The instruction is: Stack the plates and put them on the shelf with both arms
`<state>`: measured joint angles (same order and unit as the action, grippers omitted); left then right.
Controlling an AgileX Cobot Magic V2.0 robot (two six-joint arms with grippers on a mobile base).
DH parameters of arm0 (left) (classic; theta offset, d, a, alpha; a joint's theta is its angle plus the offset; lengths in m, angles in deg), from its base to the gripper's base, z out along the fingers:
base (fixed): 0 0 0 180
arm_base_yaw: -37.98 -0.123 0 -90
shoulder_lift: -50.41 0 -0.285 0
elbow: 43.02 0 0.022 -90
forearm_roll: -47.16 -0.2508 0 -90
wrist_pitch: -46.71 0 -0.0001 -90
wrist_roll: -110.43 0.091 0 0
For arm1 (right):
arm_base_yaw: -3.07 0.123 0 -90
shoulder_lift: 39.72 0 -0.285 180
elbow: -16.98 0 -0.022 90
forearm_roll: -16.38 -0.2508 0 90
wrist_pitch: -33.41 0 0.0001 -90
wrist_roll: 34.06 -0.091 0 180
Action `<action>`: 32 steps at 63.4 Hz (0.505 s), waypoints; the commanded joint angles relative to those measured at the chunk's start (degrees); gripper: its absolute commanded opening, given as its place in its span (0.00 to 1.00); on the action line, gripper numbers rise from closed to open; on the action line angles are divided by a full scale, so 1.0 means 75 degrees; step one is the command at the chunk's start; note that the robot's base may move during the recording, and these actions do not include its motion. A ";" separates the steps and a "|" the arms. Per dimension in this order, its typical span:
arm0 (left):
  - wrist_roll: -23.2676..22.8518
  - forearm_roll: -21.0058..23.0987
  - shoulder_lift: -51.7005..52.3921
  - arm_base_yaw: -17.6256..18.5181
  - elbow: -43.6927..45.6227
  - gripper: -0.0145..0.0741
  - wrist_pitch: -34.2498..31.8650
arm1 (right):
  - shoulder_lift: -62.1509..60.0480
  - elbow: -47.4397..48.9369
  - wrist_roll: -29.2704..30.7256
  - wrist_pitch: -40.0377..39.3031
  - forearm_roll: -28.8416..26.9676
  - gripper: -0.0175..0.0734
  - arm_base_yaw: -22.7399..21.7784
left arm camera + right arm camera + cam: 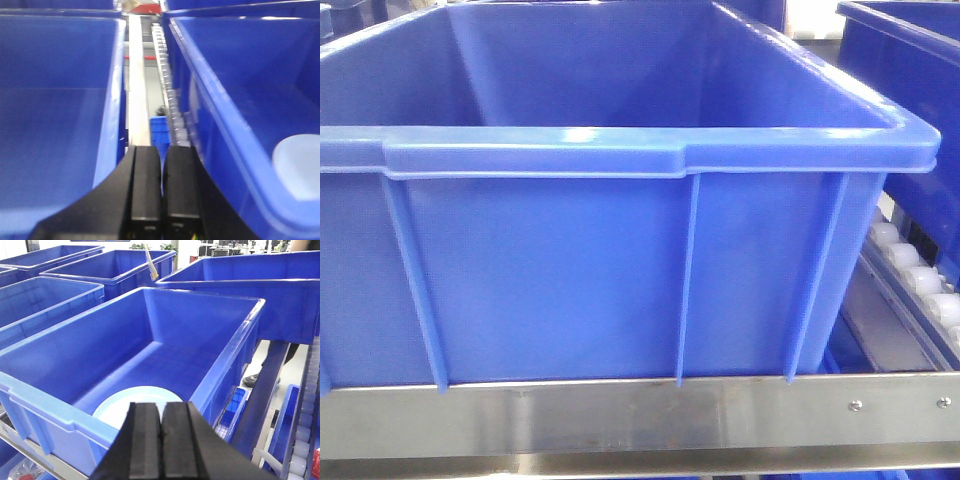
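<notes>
A pale bluish-white plate (pixel 140 395) lies flat on the floor of a big blue crate (pixel 200 340), partly hidden behind my right gripper. I cannot tell whether it is one plate or two stacked. My right gripper (pixel 161 405) is shut and empty, above the crate's near rim. A pale plate (pixel 300 165) also shows in the right-hand crate in the left wrist view. My left gripper (pixel 163 148) is shut and empty, over the gap between two crates. The shelf's steel front rail (pixel 620 410) runs under the crate (pixel 570 270). No gripper shows in the front view.
White rollers (pixel 920 280) line the shelf side to the right of the crate, and a roller track (pixel 167 85) runs between the two crates. Several more blue crates (pixel 60 295) stand to the left and behind. A smaller blue bin (pixel 159 131) sits below the gap.
</notes>
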<state>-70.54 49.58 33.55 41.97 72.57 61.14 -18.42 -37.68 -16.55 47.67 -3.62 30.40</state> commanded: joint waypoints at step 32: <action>0.0008 0.0089 -0.0043 -0.0041 -0.1483 0.26 -0.0800 | 0.0053 0.0209 0.0018 -0.0662 -0.0068 0.25 -0.0009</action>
<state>-70.54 49.62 33.80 41.61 60.63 60.38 -18.42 -37.68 -16.55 47.67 -3.62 30.40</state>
